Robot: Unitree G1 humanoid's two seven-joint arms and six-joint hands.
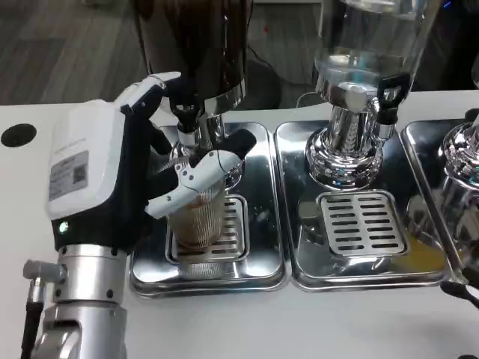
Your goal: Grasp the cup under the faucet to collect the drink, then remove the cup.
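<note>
The left hand (131,176) stands at the left drink station, its white back toward the camera. Its fingers (196,173) are around the faucet above a clear ribbed cup (200,221): the white and black fingers cross the cup's upper part on the near side, and the palm hides its left side. The cup is not gripped and stands upright, its lower ribbed wall showing below the fingers.

The cup sits on the slotted drain grille (228,228) of the left steel tray (262,247), directly under the faucet (187,123) of the dark dispenser (198,45). The faucet lies between the raised upper finger and the lower one. Whether liquid is flowing cannot be told.

To the right of the fingers, well apart, a second steel tray (299,262) carries a chrome dispenser base (348,153) with a clear tank (374,41) and a black-handled tap (389,97). The white table (299,325) lies below both trays.
</note>
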